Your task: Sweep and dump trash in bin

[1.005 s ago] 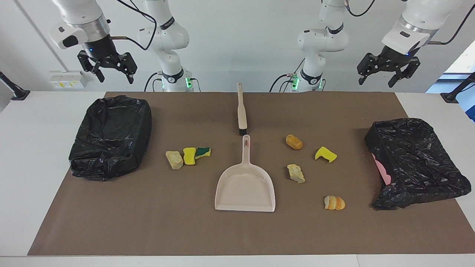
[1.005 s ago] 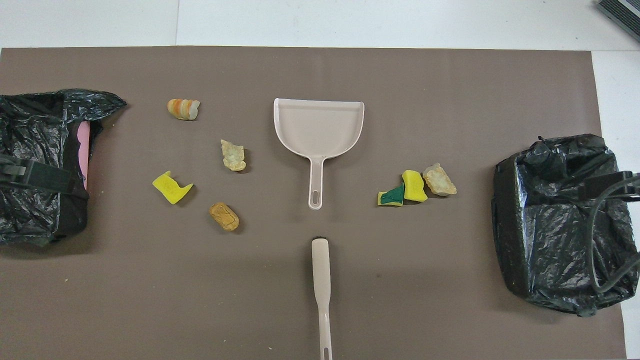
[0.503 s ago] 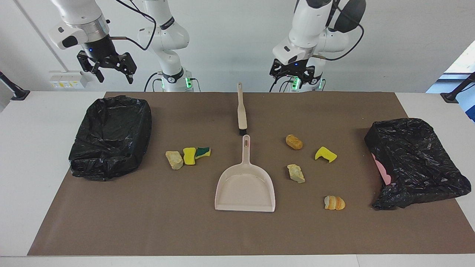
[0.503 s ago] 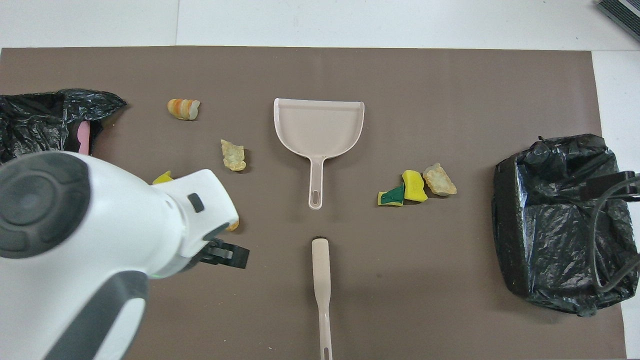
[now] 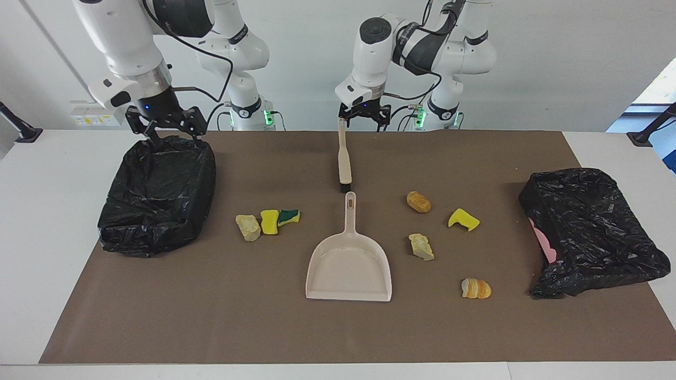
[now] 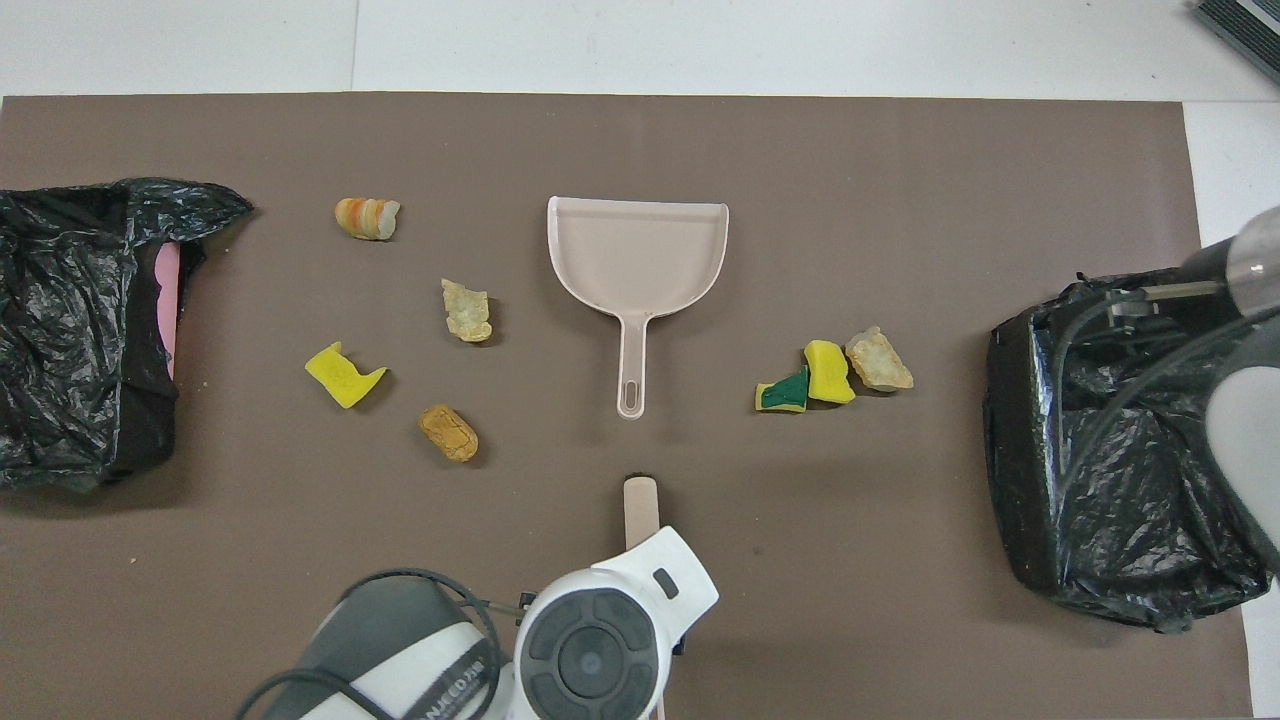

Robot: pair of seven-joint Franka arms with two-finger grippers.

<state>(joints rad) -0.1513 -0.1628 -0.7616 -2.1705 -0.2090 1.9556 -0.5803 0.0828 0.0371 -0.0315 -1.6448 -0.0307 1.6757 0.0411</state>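
Seven scraps of trash lie on the brown mat around the beige dustpan [image 5: 348, 269]. A beige chunk [image 5: 247, 227], a yellow sponge [image 5: 270, 222] and a green-yellow sponge [image 5: 289, 216] lie toward the right arm's end. A brown lump [image 5: 418, 202], a yellow sponge [image 5: 463, 219], a beige chunk [image 5: 421, 246] and an orange striped lump [image 5: 476, 288] lie toward the left arm's end. A beige brush [image 5: 344, 158] lies nearer to the robots than the dustpan's handle. My left gripper [image 5: 363, 125] is open over the brush's handle end. My right gripper [image 5: 174, 138] is open over the black-bagged bin [image 5: 158, 200].
A second black-bagged bin [image 5: 591, 232], with a pink wall showing, lies at the left arm's end. In the overhead view the left arm [image 6: 600, 650] hides most of the brush [image 6: 640, 505], and the right arm [image 6: 1245, 420] overlaps the bin [image 6: 1090, 500].
The left arm has swung in from its end of the table to over the brush's handle end. The right gripper has come down a little, still well above the bin's rim.
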